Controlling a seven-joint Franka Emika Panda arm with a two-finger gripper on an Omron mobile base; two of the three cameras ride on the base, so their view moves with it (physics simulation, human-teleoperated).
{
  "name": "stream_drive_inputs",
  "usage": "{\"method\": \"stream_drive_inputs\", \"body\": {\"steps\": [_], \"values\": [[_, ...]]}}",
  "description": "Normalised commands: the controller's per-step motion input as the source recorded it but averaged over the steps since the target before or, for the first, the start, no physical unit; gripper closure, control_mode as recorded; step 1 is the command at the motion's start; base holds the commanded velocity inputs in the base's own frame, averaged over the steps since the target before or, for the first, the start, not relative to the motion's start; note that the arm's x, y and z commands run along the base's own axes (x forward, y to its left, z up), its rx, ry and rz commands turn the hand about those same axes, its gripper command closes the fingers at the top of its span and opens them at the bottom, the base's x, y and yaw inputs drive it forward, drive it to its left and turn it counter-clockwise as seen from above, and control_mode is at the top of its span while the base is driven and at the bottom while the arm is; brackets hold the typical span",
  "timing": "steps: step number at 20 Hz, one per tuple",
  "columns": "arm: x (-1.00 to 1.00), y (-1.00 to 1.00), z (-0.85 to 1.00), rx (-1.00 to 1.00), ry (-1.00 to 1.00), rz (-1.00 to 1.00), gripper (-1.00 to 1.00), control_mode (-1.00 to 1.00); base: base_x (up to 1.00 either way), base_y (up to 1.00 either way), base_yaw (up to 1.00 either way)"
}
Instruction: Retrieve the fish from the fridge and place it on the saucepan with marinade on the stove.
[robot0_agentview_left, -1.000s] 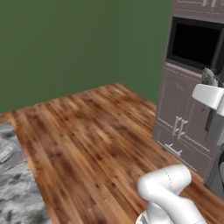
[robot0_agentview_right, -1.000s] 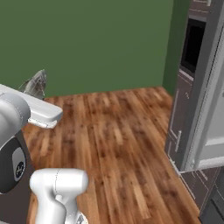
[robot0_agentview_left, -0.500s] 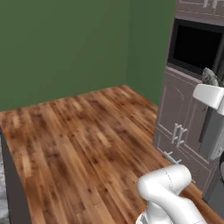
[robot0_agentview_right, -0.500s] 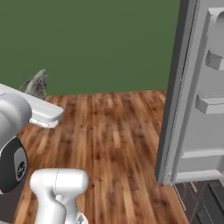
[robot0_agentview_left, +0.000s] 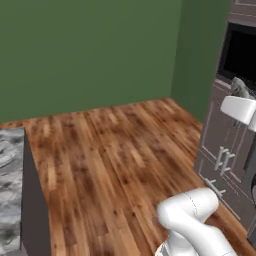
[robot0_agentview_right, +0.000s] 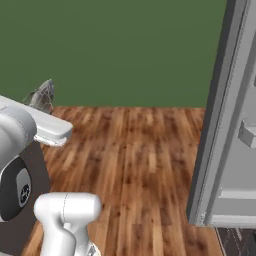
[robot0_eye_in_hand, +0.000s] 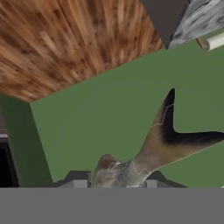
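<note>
Since the earlier pictures the whole scene has swung sideways, which is the cameras turning with the base. In the left base view the microwave (robot0_agentview_left: 242, 52) now sits at the right edge and a marble desk (robot0_agentview_left: 10, 190) shows at the left. In the right base view the open fridge (robot0_agentview_right: 227, 125) door has grown to fill the right side. The pincer (robot0_eye_in_hand: 114, 183) is clamped on the fish (robot0_eye_in_hand: 151, 151), held up in the air over the wooden floor (robot0_agentview_left: 115, 160), its tail fanning outward. No writing is readable.
</note>
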Motion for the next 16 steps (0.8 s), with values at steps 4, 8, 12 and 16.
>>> {"method": "stream_drive_inputs", "body": {"steps": [4, 8, 12, 16], "values": [[0.00, 0.00, 0.00, 0.00, 0.00, 0.00, 1.00, 1.00, -0.31, 0.27, 0.37], [0.00, 0.00, 0.00, 0.00, 0.00, 0.00, 1.00, 1.00, -0.29, 0.21, 0.38], [0.00, 0.00, 0.00, 0.00, 0.00, 0.00, 1.00, 1.00, -0.26, 0.23, 0.38], [0.00, 0.00, 0.00, 0.00, 0.00, 0.00, 1.00, 1.00, -0.24, 0.31, 0.36]]}}
